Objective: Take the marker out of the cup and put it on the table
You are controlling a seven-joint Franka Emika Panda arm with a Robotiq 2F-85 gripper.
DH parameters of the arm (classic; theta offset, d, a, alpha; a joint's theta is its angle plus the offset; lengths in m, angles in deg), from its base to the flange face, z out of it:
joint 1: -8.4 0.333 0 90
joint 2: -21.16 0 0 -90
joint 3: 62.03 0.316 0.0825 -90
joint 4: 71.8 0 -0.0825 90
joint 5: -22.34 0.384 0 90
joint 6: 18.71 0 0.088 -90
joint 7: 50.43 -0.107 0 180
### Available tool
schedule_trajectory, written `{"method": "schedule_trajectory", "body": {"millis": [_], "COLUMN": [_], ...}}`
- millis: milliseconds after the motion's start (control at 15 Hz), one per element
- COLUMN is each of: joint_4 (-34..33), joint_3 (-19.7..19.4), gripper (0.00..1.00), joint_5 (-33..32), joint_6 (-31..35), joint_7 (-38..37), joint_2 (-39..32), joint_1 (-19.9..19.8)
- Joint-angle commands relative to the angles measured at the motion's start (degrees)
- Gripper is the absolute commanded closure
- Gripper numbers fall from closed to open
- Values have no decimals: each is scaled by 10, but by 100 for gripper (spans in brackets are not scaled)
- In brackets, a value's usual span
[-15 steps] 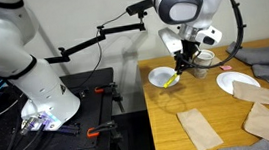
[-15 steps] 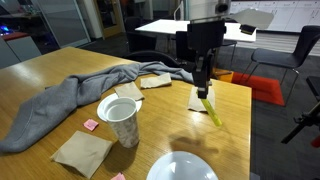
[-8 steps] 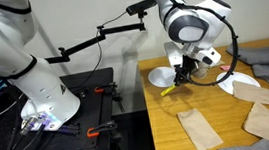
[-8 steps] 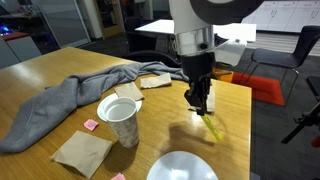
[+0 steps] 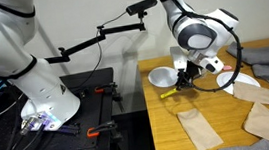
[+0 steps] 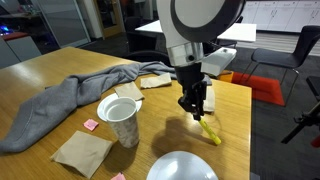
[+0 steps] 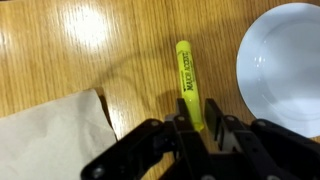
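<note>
My gripper (image 6: 198, 108) is low over the wooden table (image 6: 60, 65) and opening around one end of the yellow marker (image 6: 210, 132). The marker slants down from the fingers, and its far end is at or just above the tabletop. In the wrist view the marker (image 7: 186, 75) runs forward from between the fingers (image 7: 198, 125) over bare wood. In an exterior view the marker (image 5: 169, 93) lies low near the table's edge, beside the gripper (image 5: 182, 80). The pale paper cup (image 6: 120, 118) stands upright and apart from the gripper.
A white plate (image 6: 183, 167) sits close to the marker and also shows in the wrist view (image 7: 285, 55). Another white plate (image 5: 238, 81) lies farther off. Brown napkins (image 5: 199, 129) (image 6: 83, 152) and a grey cloth (image 6: 60, 100) lie on the table.
The gripper has moved down toward the table, carrying the marker. The marker is now much lower and still slanting down.
</note>
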Motion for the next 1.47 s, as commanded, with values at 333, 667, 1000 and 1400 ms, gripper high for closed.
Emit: {"method": "schedule_trajectory", "body": {"millis": [333, 667, 1000, 1400], "joint_4": [-4, 21, 66, 136], "joint_3": [-24, -35, -36, -38], "gripper": [5, 0, 0, 0], "joint_5": [-14, -25, -32, -65], "joint_6": [-16, -13, 0, 12], "joint_7": [-47, -57, -54, -66], "joint_2": [27, 81, 166, 283], "joint_1": [20, 27, 24, 27]}}
